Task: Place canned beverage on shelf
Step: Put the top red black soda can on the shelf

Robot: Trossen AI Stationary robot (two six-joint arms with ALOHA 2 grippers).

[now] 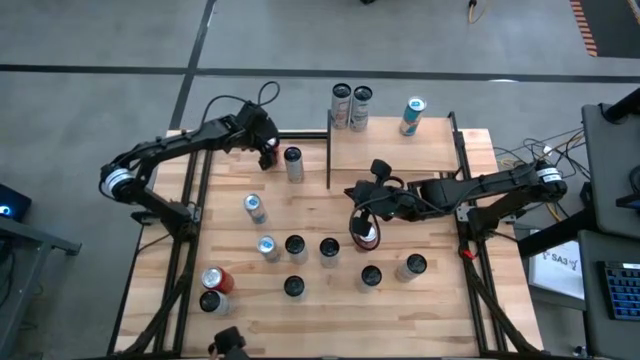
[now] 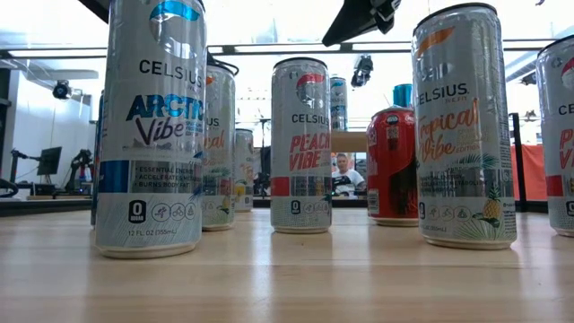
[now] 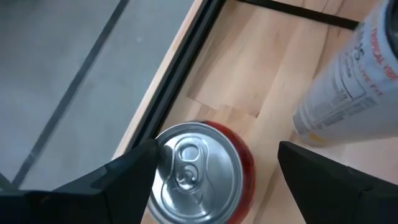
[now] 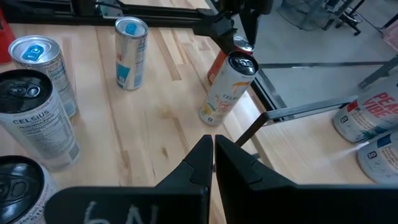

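Wooden table [image 1: 440, 300] holds many cans. My left gripper [image 3: 214, 171] is open above a red can [image 3: 202, 171]. My right gripper [image 4: 213, 155], at three o'clock from it, is closed and empty.

Below the left fingers [image 3: 134, 171], the red can [image 3: 202, 174] shows only its lid and part of its side; the picture's edge cuts off the rest. Beside the far finger, a silver can [image 3: 351, 74] is cropped and blurred. Beyond the right fingers [image 4: 199, 165], the shelf cans [image 4: 367, 115] are partly cropped.
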